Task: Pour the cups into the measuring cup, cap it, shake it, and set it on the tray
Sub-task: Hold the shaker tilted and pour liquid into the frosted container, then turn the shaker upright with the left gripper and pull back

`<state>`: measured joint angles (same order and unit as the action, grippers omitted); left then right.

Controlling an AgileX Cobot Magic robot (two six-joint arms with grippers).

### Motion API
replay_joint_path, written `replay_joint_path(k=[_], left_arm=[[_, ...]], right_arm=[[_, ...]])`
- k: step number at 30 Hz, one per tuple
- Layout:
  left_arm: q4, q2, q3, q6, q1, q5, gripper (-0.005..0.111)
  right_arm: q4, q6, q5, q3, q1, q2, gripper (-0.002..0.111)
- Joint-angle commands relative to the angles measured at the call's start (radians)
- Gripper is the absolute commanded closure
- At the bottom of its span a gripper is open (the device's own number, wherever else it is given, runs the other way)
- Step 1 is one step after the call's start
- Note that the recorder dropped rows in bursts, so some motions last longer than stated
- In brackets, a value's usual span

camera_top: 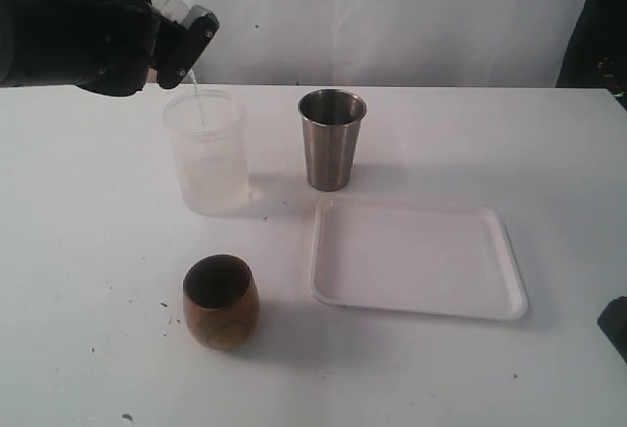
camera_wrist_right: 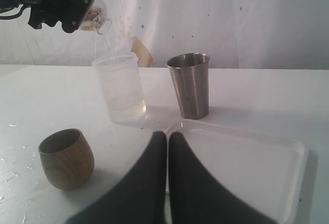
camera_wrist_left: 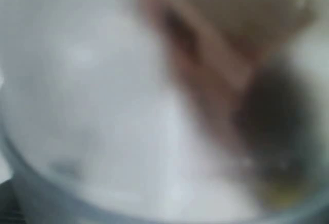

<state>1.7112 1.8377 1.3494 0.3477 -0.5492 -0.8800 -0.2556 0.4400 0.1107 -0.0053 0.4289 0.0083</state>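
Note:
My left gripper (camera_top: pixel 174 37) is raised at the back left, shut on the clear cup (camera_wrist_right: pixel 94 12), which is tipped over. A thin stream falls from it into the frosted whitish cup (camera_top: pixel 206 153) below. The left wrist view is a blur of the held cup's clear wall (camera_wrist_left: pixel 103 106). The steel tumbler (camera_top: pixel 331 140) stands upright to the right of the frosted cup. The brown wooden cup (camera_top: pixel 220 302) stands at the front left. The white tray (camera_top: pixel 416 305) lies bare in front of the tumbler. My right gripper (camera_wrist_right: pixel 168 134) is shut and empty, well above the table near the tray's corner.
The white table is speckled with small dark specks and wet patches around the wooden cup (camera_wrist_right: pixel 67 157). A white cloth hangs behind the table. A dark piece of the right arm (camera_top: pixel 615 327) shows at the right edge.

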Motion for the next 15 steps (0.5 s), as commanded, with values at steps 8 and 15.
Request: replay_joint_path(k=[8, 15], left_arm=[[0.033, -0.012, 0.012, -0.107, -0.001, -0.022, 0.107], [-0.098, -0.012, 0.012, -0.383, -0.001, -0.011, 0.107]], right_arm=[[-0.01, -0.019, -0.001, 0.005, 0.002, -0.005, 0.107], [-0.008, -0.017, -0.001, 0.005, 0.002, -0.005, 0.107]])
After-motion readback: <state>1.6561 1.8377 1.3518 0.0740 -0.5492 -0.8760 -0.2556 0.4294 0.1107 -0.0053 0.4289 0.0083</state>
